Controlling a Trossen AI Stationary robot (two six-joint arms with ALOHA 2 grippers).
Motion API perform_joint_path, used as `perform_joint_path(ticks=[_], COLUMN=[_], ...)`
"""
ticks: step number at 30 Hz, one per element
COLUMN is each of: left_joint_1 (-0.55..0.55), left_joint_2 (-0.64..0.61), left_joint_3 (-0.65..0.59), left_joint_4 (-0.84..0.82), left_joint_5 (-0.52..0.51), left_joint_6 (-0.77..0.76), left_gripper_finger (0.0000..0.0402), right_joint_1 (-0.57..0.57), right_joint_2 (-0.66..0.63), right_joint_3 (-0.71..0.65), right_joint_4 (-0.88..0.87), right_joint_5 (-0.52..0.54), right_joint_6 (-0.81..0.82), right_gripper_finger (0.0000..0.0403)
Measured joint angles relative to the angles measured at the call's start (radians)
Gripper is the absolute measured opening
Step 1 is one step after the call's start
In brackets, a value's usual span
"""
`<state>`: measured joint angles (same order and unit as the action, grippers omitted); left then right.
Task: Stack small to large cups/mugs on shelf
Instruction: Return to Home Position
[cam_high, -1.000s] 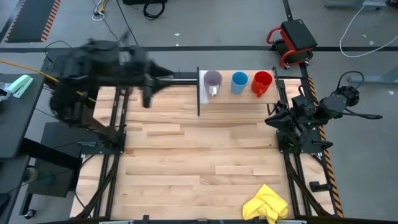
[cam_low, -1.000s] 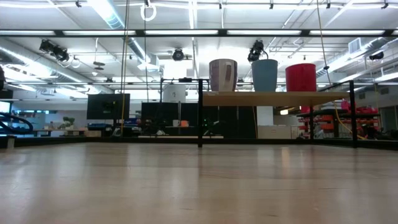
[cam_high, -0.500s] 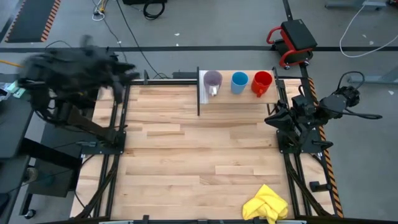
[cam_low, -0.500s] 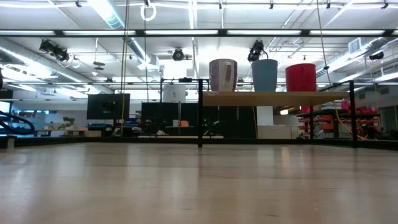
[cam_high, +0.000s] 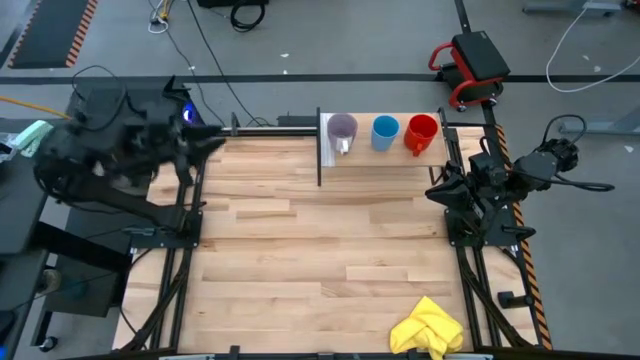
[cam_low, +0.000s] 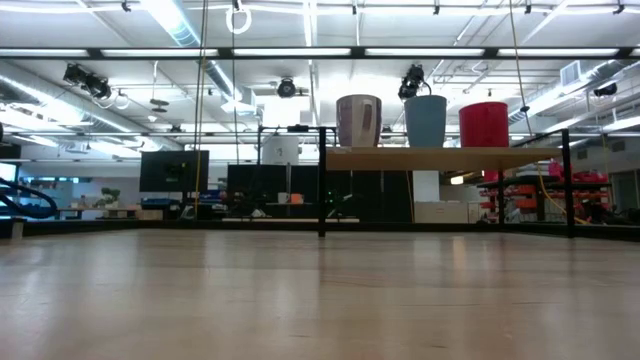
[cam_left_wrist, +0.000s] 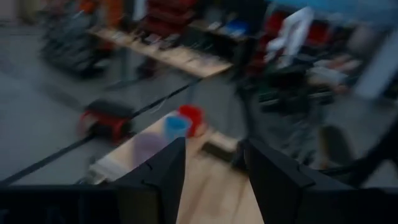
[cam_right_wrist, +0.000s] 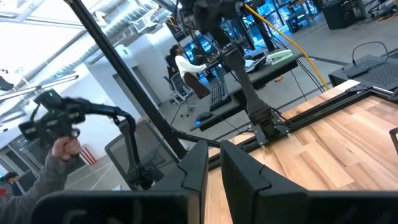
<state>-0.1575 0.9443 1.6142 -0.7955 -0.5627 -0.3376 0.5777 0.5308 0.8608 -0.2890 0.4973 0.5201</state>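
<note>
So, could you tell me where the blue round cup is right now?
In the high view the blue round cup stands on the raised light wooden shelf at the table's far right edge, between the purple mug and the red mug.

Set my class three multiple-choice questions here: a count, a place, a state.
1. How many cups stand on the shelf? A two; B three; C four.
2. Where does the yellow cloth lie? A on the tabletop; B on the floor; C on the shelf.
3. How does the blue cup stand? A on its side; B stacked on another cup; C upright.
Answers: B, purple mug, blue cup and red mug line up there; A, the high view shows it at the table's near edge; C, the low view shows it on its base.
</note>
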Motion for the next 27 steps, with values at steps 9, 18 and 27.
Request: perform_joint_path(ticks=[9,18,27], left_joint_1=[-0.011,-0.011,-0.011], left_joint_2=[-0.217,-0.376,-0.445], left_joint_3=[-0.548,-0.891,-0.957], left_joint_4=[0.567,0.882,0.929], left_joint_5=[0.176,0.253,0.281], left_joint_6=[0.021,-0.045,-0.016], left_gripper_finger=[0.0177,0.0176,0.0173], right_joint_1=[0.001,0.002,-0.002], right_joint_2=[0.0,-0.005,-0.209], right_joint_3=[0.0,-0.157,-0.344], right_joint_4=[0.0,0.399,0.594], right_joint_5=[0.0,-0.028,-0.069], right_joint_6=[0.036,-0.048,-0.105], right_gripper_finger=[0.005,0.005,0.005])
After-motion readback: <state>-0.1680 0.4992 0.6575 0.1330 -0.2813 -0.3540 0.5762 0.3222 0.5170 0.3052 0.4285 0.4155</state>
